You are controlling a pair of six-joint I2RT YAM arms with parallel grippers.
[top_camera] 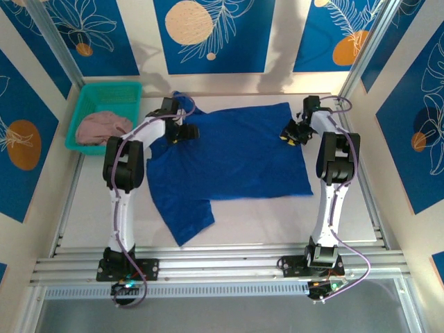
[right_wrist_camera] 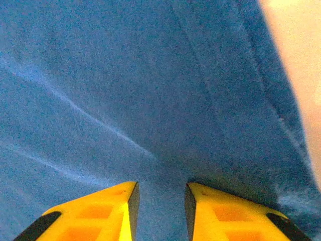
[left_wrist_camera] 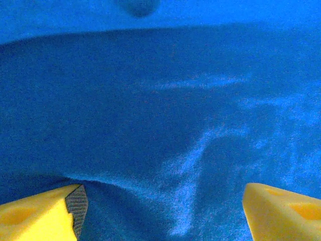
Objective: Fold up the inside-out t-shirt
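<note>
Nearest the top camera, a silver aluminium rail (top_camera: pixel 222 267) was seen along the six o'clock edge of the white table (top_camera: pixel 277 222). At ten o'clock, a teal plastic basket (top_camera: pixel 111 87) was found holding a crumpled dusty-pink garment (top_camera: pixel 103 128). The left gripper (top_camera: pixel 182 132) (left_wrist_camera: pixel 160 206) was lowered onto the ten o'clock corner of the royal-blue cotton short-sleeved t-shirt (top_camera: pixel 236 156) (left_wrist_camera: pixel 165 125) (right_wrist_camera: pixel 130 80), its yellow fingers (left_wrist_camera: pixel 40 216) spread wide with nothing held between them. The t-shirt was laid mostly flat across the middle of the table, one part trailing toward seven o'clock. The right gripper (top_camera: pixel 290 135) (right_wrist_camera: pixel 160 206) was set at the t-shirt's two o'clock edge, its yellow fingers (right_wrist_camera: pixel 100 216) drawn nearly together against the cloth. No fabric was pinched there.
</note>
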